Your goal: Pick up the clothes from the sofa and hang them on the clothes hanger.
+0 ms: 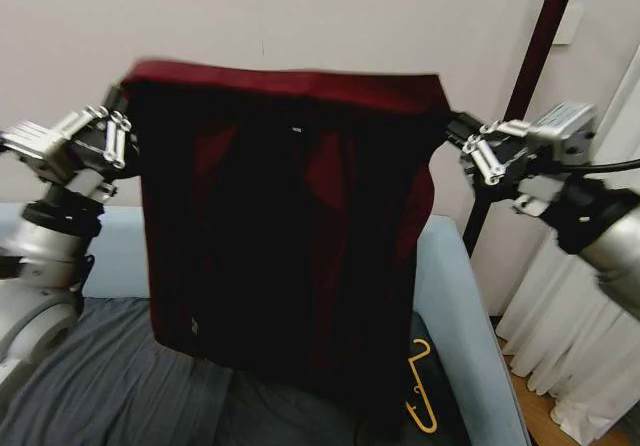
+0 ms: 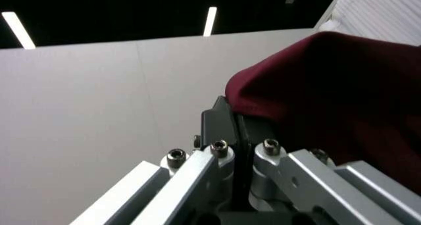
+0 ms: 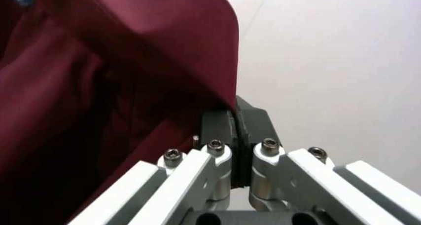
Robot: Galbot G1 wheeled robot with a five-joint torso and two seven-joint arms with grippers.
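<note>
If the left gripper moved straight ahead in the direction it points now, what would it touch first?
The left gripper is shut on the dark red garment, so that cloth's corner comes first. Beyond the fingers, the left wrist view shows the pale wall; its distance is unclear.

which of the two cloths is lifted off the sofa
The dark red garment: it hangs spread between the left gripper and the right gripper, each shut on a top corner. The grey cloth lies on the sofa.

A grey blanket (image 1: 120, 391) lies lower left; white curtains (image 1: 560, 326) hang right, reaching a wooden floor (image 1: 533, 413).
</note>
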